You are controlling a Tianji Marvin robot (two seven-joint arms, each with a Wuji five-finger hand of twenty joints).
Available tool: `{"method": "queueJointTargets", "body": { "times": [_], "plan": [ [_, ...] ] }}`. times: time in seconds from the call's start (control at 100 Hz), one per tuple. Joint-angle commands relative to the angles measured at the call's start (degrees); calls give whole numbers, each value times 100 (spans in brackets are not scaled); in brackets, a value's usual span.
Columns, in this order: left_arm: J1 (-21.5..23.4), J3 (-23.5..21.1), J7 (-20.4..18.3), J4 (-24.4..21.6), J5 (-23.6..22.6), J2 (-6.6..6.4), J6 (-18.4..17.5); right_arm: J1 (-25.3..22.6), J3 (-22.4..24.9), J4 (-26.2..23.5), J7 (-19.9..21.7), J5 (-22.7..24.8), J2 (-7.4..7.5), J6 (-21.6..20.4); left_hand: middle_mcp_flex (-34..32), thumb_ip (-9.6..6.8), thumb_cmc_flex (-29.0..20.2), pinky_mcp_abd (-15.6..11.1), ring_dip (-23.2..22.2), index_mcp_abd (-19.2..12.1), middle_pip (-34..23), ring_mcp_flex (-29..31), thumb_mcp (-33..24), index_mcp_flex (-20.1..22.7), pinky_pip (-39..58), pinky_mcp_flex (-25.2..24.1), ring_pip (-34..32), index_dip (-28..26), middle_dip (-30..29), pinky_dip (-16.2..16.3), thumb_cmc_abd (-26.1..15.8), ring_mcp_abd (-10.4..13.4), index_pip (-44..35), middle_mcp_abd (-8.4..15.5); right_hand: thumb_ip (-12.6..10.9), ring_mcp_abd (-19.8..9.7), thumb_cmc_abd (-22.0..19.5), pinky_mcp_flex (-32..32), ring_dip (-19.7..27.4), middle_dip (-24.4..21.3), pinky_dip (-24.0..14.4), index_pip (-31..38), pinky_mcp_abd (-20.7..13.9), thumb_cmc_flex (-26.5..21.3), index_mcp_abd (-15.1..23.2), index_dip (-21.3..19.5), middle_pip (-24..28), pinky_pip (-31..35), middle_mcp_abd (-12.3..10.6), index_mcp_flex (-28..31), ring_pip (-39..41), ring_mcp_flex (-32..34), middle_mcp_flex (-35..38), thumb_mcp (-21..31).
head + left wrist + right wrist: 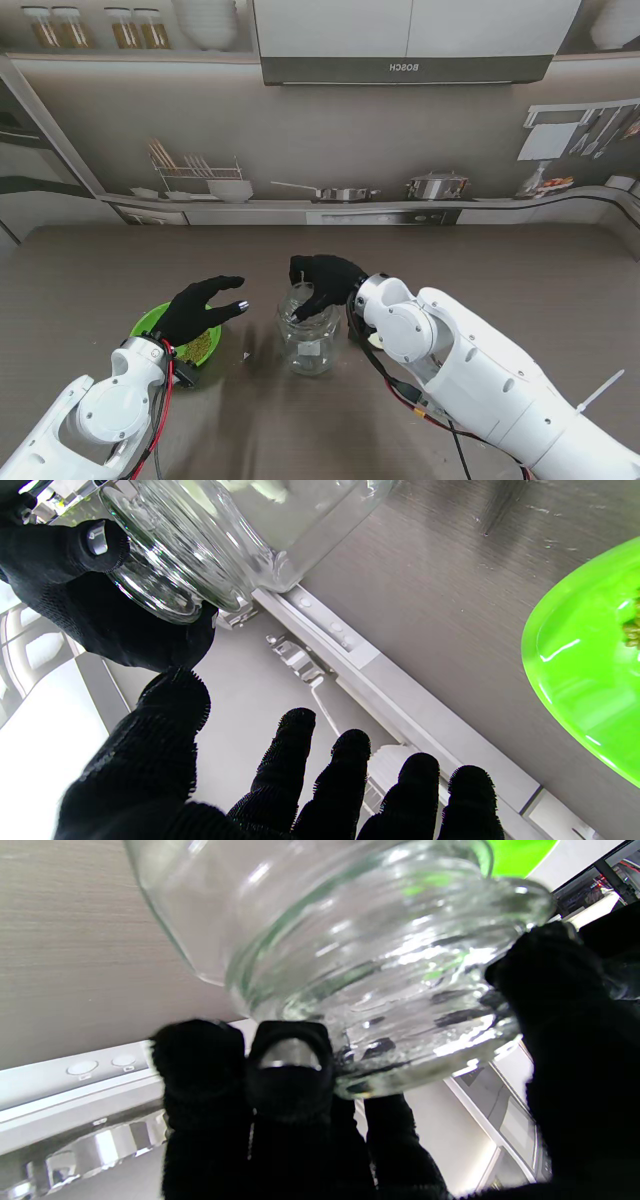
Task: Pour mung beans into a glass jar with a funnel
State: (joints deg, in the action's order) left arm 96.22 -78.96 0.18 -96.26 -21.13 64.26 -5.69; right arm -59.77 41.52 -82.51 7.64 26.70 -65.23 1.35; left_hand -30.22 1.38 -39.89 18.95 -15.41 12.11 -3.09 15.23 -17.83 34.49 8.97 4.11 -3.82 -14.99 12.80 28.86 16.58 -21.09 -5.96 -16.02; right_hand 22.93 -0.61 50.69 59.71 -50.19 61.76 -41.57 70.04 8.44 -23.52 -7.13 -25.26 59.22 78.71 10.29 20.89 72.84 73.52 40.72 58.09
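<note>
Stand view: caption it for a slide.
Right hand grips the glass jar's lid; open left hand hovers over the green bowl.

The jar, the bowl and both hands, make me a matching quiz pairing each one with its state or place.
Things:
1. jar
2. bowl
3. left hand
4. right hand

States:
A. open, fingers spread, over the bowl
B. green, holds beans, on my left
C. clear glass, upright at mid table
D. closed on the jar's lid

Pairs: 1-C, 2-B, 3-A, 4-D
</note>
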Motion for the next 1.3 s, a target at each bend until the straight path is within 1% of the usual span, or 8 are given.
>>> {"method": "queueJointTargets", "body": {
  "times": [0.0, 0.61, 0.84, 1.05, 1.29],
  "plan": [
    [3, -3, -117, -13, 10, 3, 17, -28, 10, -93, 65, -1, -40, -12, -21, 0, -7, 4, -30, -8, 11, 105, 41, 40, 26, 13, -63, 0, 24, 59, -217, -22, -2, -8, -571, -842, -864, 168, -71, -313, 26, 1715, -76, -1329, 125, -244, 681, 240, -1077, 330, 147, 226, 1067, 1768],
    [8, 0, -151, -29, -25, -6, 60, -70, 115, -153, 5, -58, -55, 25, -11, 1, -5, -3, -30, -13, 14, 104, 48, 26, 26, 10, -62, 2, 23, 60, -223, -16, 4, -2, -566, -853, -888, 166, -73, -314, 35, 1714, -77, -1344, 129, -230, 668, 227, -1067, 325, 153, 227, 1053, 1750],
    [3, 1, -155, -21, -25, -7, 61, -98, 223, -287, 17, -69, -47, 105, -15, 0, -11, 0, -31, -15, 12, 110, 46, 39, 29, 15, -65, 0, 24, 62, -222, -17, -2, 4, -563, -865, -910, 164, -78, -304, 37, 1714, -86, -1361, 120, -231, 669, 223, -1056, 310, 167, 227, 1035, 1721],
    [1, -1, -153, -15, -26, -6, 55, -205, 482, -537, 83, -9, 2, 296, -8, 0, -8, 2, -31, -17, 15, 106, 50, 45, 26, 7, -64, 0, 22, 61, -224, -14, -4, 0, -568, -861, -911, 165, -78, -303, 36, 1714, -82, -1367, 115, -229, 668, 224, -1048, 314, 171, 227, 1036, 1720],
    [-5, 8, -163, -4, -28, -9, 48, -480, 1045, -875, 369, 278, 158, 462, -10, 0, -6, -2, -30, -9, 14, 105, 53, 33, 27, 12, -63, 2, 22, 62, -219, -24, 1, -2, -575, -858, -915, 162, -79, -299, 36, 1713, -73, -1371, 116, -224, 665, 222, -1043, 316, 174, 226, 1036, 1705]
  ]
}}
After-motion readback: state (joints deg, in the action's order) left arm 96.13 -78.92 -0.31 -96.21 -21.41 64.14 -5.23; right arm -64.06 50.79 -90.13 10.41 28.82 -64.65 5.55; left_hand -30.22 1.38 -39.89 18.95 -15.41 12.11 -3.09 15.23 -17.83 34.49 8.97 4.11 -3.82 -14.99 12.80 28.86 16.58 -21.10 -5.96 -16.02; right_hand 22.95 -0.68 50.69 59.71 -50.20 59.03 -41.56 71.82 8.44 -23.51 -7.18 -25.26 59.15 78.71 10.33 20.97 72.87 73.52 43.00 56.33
